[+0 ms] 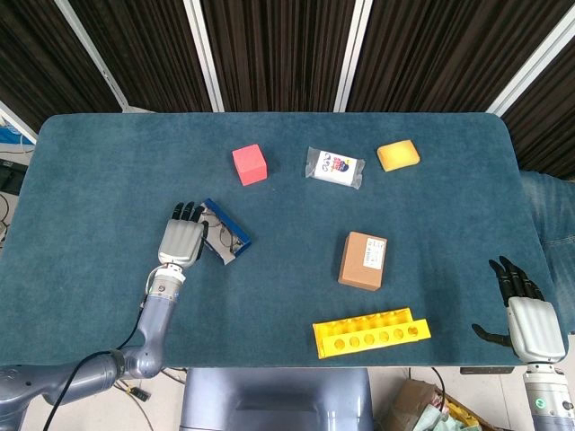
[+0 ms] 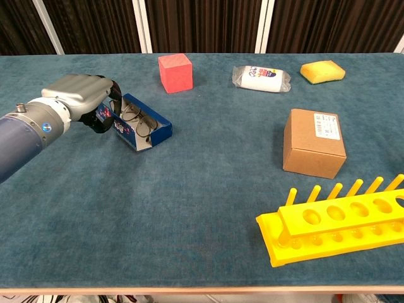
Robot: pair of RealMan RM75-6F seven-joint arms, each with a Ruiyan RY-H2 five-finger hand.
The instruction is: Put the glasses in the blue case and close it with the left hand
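The blue case point(image 1: 226, 233) point(image 2: 144, 124) lies open on the teal table, turned at an angle, left of centre. Dark-rimmed glasses point(image 2: 134, 119) sit inside it, lenses showing. My left hand point(image 1: 181, 241) point(image 2: 77, 100) is at the case's left end, fingers curled over that end and gripping it. The lid is not clearly visible; a dark flap shows under the fingers in the chest view. My right hand point(image 1: 524, 312) hangs off the table's front right corner, fingers spread, holding nothing; only the head view shows it.
A red cube point(image 1: 249, 164) stands behind the case. A white packet point(image 1: 333, 167) and a yellow sponge point(image 1: 398, 155) lie at the back. A cardboard box point(image 1: 363, 260) and a yellow tube rack point(image 1: 371, 332) are on the right.
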